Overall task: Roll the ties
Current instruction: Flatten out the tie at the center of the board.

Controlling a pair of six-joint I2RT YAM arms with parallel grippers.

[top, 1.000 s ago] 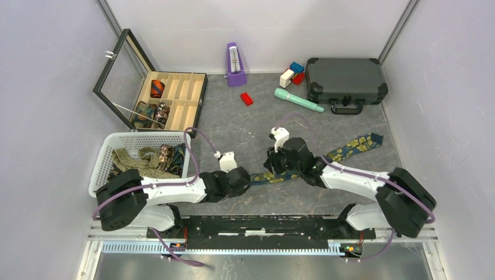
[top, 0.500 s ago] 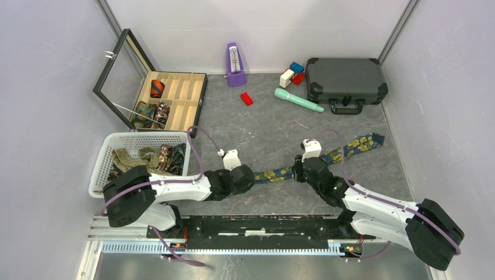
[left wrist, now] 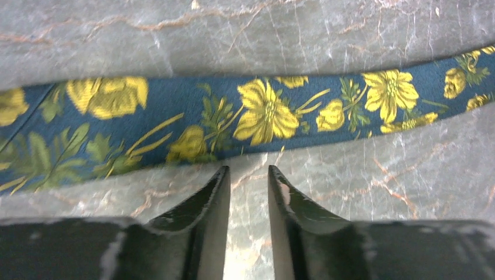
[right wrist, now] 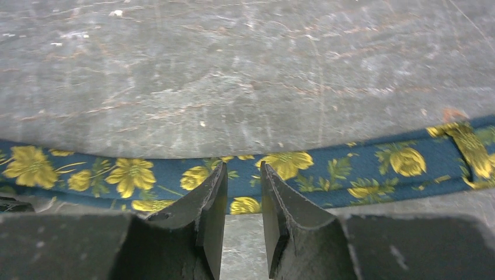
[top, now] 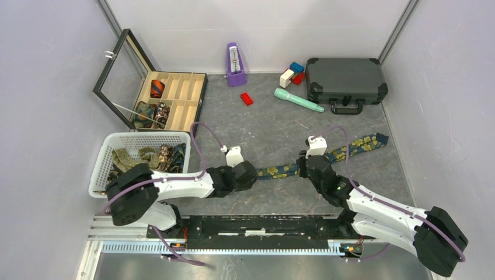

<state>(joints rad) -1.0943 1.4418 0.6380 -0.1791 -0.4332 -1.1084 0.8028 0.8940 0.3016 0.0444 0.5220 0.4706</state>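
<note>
Saw a grey marbled table (top: 262,128) with a black case (top: 345,81) at far right, a white basket (top: 104,166) of loose ties (top: 149,157) at near left, and an open wooden box (top: 190,90) with rolled ties (top: 157,88) at far left. Found a navy tie (top: 280,171) with yellow flowers laid flat across the middle, running farther back toward the right. Noted a purple metronome (top: 235,65), teal tool (top: 297,100) and red block (top: 247,98) far back, well apart from the arms. Found the left gripper (left wrist: 248,172) narrowly parted, holding nothing, tips just on the near side of the tie close to its left end. Found the right gripper (right wrist: 242,169) narrowly parted over the tie's middle; could not tell about contact. Registered the right gripper further right along the tie than a second earlier, the left gripper slightly wider.
</note>
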